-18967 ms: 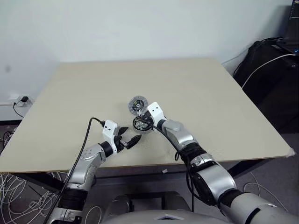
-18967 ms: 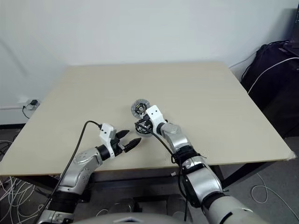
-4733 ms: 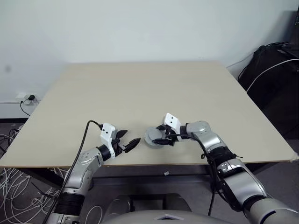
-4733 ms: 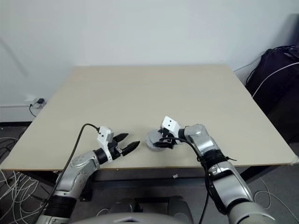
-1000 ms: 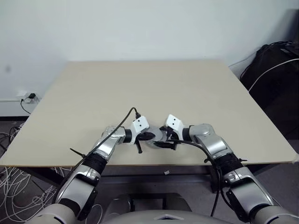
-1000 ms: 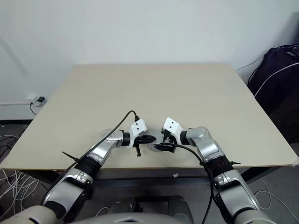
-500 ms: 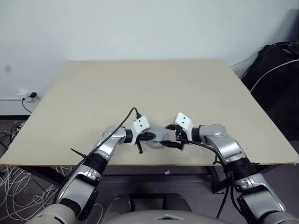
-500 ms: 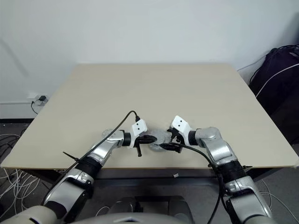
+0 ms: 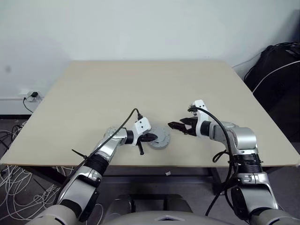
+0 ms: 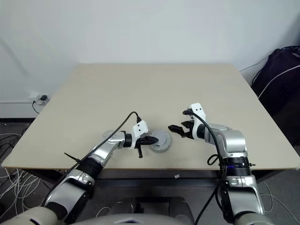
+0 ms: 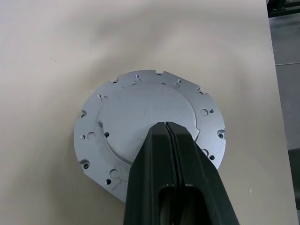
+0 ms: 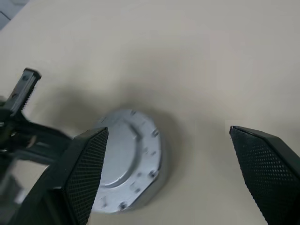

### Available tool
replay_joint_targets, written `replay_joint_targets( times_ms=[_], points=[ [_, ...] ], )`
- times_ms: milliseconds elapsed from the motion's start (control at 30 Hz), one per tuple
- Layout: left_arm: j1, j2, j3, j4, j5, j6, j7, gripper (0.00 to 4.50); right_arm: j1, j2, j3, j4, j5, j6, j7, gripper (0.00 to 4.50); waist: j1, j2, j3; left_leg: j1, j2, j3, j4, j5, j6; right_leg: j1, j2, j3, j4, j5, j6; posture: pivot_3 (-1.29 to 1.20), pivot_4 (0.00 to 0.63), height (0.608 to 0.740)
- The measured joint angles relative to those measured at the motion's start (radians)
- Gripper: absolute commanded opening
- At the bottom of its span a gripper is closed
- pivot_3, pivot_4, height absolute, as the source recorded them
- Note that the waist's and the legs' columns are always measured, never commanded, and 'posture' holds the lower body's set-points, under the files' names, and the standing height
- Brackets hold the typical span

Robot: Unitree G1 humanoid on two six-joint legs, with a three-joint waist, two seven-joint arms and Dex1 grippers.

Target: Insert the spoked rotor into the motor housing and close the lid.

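Left gripper [image 11: 166, 125] has its two black fingers pressed together with nothing between them, and I see their joined tip resting over the raised centre of the lid [image 11: 140, 122]. That lid is a silver-grey disc with small holes round its rim, and it lies flat on the motor housing on the beige table [image 9: 140, 89] near the front edge, in front of my left arm. From the head camera I make out the closed fingers reaching in from the left side of the disc [image 9: 159, 137], though I cannot tell whether they actually touch its surface or sit just above it. Right gripper [image 9: 180, 126] hangs clear of the disc, off to its right and a little farther back, with its fingers spread wide and empty. Through the right wrist camera I look between those two parted fingers [image 12: 86, 166] at the lid [image 12: 126, 164] on the housing, with the left gripper's dark frame beside it. I cannot see the rotor under the disc. A dark bag [image 9: 276, 70] sits beyond the table's far right corner.
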Motion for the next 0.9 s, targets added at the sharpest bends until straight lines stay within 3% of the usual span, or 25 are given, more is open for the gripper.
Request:
replay_joint_targets(
  times_ms=[267, 500, 900],
  points=[
    [-0.002, 0.000, 0.002, 0.008, 0.000, -0.002, -0.003, 0.00, -0.011, 0.040, -0.039, 0.006, 0.060, 0.109, -0.095, 4.46, -0.003, 0.000, 0.000, 0.000, 0.000, 0.001, 0.001, 0.000, 0.000, 0.000, 0.000, 0.000, 0.000, 0.000, 0.000, 0.00, 0.000, 0.740],
    [-0.006, 0.000, 0.002, 0.010, 0.000, -0.001, -0.009, 0.00, -0.045, 0.112, -0.111, 0.138, 0.055, 0.225, -0.247, 4.46, -0.004, 0.001, 0.000, 0.000, 0.000, 0.001, 0.000, 0.000, 0.000, 0.000, 0.000, 0.000, 0.000, 0.000, 0.000, 0.00, 0.000, 0.740],
    [-0.005, 0.001, 0.003, 0.010, 0.000, 0.003, -0.014, 0.00, -0.127, 0.158, -0.221, 0.234, 0.113, 0.361, -0.284, 4.46, -0.012, 0.002, -0.001, 0.000, 0.000, 0.001, 0.000, 0.000, 0.000, 0.000, 0.000, 0.000, 0.001, 0.001, 0.001, 0.00, 0.000, 0.740]
  ],
)
